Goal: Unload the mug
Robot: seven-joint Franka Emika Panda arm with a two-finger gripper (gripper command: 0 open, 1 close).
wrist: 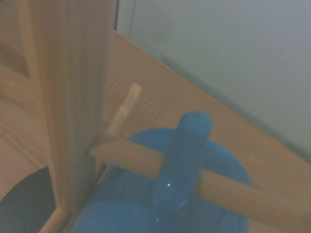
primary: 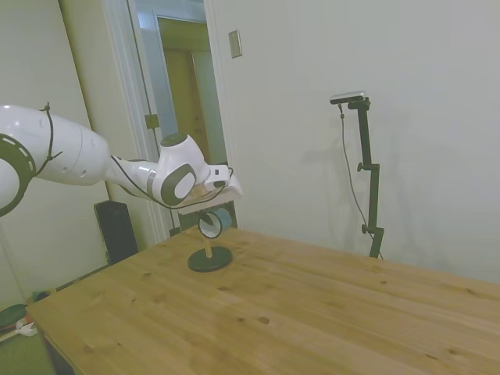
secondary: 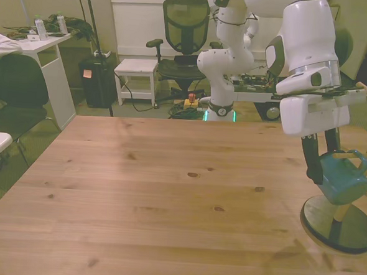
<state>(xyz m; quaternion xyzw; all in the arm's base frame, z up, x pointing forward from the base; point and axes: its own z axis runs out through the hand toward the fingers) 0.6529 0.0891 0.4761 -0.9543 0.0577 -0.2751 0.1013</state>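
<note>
Mug [secondary: 344, 178] hangs by its handle on a peg of the wooden peg stand [secondary: 339, 225]. Gripper [secondary: 319, 163] sits at the mug, fingers straddling it; firm clamping cannot be told.

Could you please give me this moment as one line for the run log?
phase: grasping | gripper: astride mug, grip unclear | mug: handle hung on peg | stand: at table edge, front view's right

arm: extended, low | end effector [secondary: 320, 159]: fingers down, straddling
</note>
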